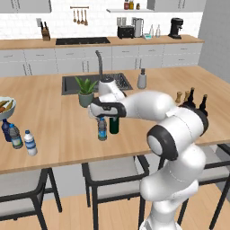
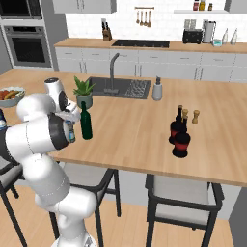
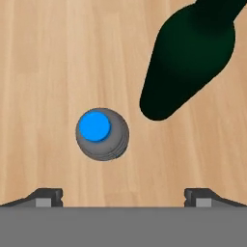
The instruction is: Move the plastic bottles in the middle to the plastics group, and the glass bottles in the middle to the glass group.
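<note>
A clear plastic bottle with a blue cap (image 1: 102, 129) stands in the middle of the wooden island, touching or nearly touching the tall dark green glass bottle (image 1: 114, 124) on its right. My gripper (image 1: 100, 117) hangs open just above the blue cap. In the hand view the blue cap (image 3: 95, 126) lies a little left of centre, ahead of my gripper (image 3: 123, 197), and the green bottle (image 3: 188, 62) leans in at upper right. At the island's left end the plastics group holds a dark blue bottle (image 1: 5, 130), a grey bottle (image 1: 15, 137) and a white bottle (image 1: 30, 143). The glass group (image 2: 181, 137) stands at the right.
A potted plant (image 1: 85, 92) and the sink (image 1: 72, 83) lie behind the middle bottles. A grey dispenser (image 1: 142, 80) stands by the sink. A food bowl (image 1: 6, 108) sits far left, a wooden pepper shaker (image 2: 195, 116) by the red-labelled bottles. Stools (image 1: 112, 173) line the near edge.
</note>
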Tool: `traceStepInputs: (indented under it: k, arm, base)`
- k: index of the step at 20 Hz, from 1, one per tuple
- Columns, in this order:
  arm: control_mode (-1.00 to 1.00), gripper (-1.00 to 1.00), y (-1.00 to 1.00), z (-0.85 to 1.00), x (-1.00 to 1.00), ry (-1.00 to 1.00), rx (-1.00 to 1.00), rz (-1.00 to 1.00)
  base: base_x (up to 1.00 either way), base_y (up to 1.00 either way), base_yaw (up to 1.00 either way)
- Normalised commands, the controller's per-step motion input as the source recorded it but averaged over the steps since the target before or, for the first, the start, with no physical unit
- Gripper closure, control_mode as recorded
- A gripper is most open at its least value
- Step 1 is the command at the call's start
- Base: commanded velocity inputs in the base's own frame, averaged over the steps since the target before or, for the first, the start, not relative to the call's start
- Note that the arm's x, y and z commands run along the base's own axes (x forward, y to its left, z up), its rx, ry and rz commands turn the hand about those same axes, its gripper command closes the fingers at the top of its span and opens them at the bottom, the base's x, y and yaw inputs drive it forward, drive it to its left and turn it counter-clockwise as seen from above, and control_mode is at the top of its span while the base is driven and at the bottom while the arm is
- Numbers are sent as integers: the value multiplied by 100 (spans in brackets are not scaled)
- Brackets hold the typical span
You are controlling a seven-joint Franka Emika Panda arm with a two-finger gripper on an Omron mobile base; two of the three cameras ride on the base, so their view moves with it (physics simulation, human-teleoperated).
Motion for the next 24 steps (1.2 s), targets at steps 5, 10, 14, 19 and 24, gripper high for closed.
traceStepInputs:
  k: [5, 10, 14, 19, 24]
  arm:
    - [-100, -100, 3, -17, 25, 0, 0, 0]
    - [-100, -100, 11, -18, 25, 0, 0, -1]
    - [-100, -100, 9, -18, 20, 2, 0, 0]
    - [-100, -100, 1, -7, 4, 0, 0, -1]
    - [-100, -100, 1, -13, 0, 0, 0, 0]
  base:
    - [0, 0, 0]
    - [0, 0, 0]
    - [0, 0, 0]
    - [0, 0, 0]
    - [0, 0, 0]
